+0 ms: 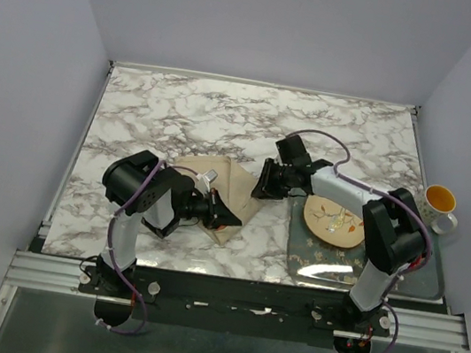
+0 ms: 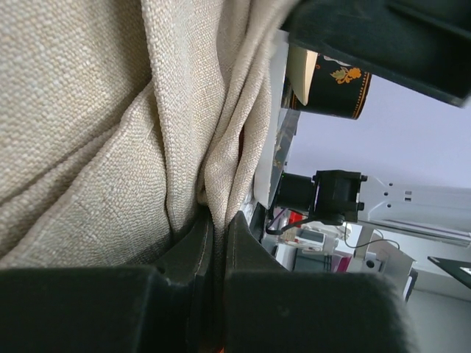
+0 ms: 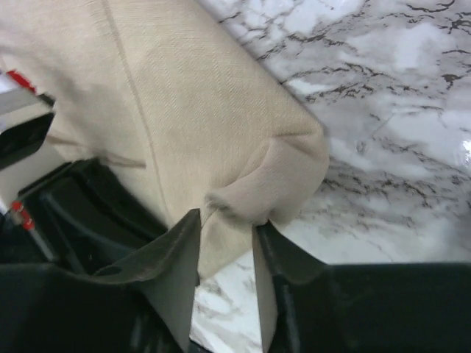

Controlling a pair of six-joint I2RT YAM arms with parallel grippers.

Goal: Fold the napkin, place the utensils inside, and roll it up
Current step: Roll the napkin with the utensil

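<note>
The napkin [image 1: 232, 187] is pinched by the left of the two inward-reaching end effectors [image 1: 229, 219] [image 1: 260, 186].

Plate [image 1: 317, 216] on floral tray [image 1: 312, 259] (mug [image 1: 438, 205] near), marble table [image 1: 228, 113]

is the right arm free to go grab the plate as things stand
Probably not yet: the right end effector is still letting go of the napkin at its corner, so it would need to finish that first. The plate itself sits uncovered close beside that arm.
</note>
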